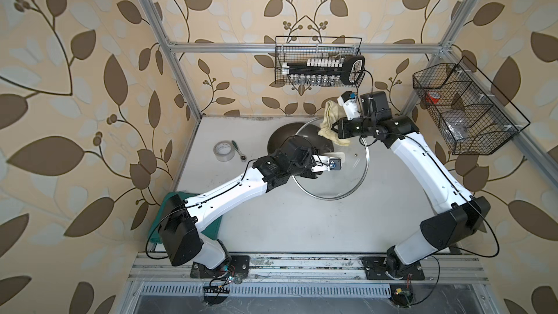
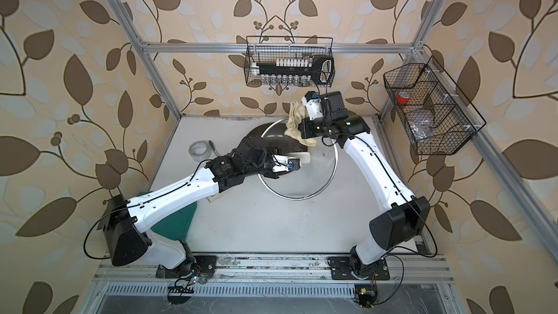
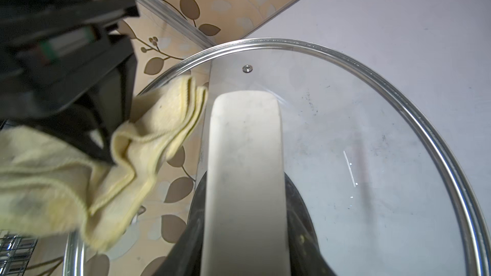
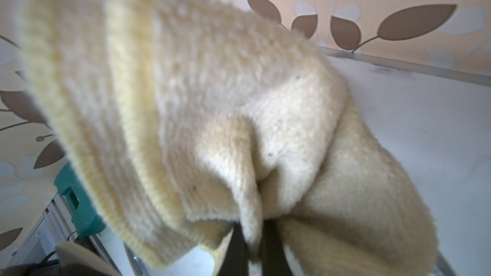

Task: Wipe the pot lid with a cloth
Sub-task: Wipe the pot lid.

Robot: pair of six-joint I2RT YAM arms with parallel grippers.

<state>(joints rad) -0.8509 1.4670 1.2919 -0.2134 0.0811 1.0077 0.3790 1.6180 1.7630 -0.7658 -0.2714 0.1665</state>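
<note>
The pot lid [image 1: 347, 176] [image 2: 314, 179] is a large clear glass disc with a metal rim, tilted over the table's middle. My left gripper [image 3: 244, 248] is shut on its cream bar handle [image 3: 244, 155] [image 1: 339, 156], with dark fingers [image 3: 300, 221] on either side. The pale yellow cloth [image 1: 330, 122] [image 2: 297, 125] [image 4: 212, 102] hangs bunched from my right gripper [image 4: 255, 242] [image 1: 336, 129], which is shut on it. In the left wrist view the cloth [image 3: 132, 142] drapes across the lid's left rim; I cannot tell whether it touches.
A dark pan [image 1: 287, 137] lies behind and partly under the lid. A tape roll [image 1: 223, 152] and a green-handled tool [image 1: 238, 151] sit to the left. A green case [image 1: 211, 225] lies under my left arm. Wire baskets hang at the back [image 1: 317, 61] and right [image 1: 465, 110].
</note>
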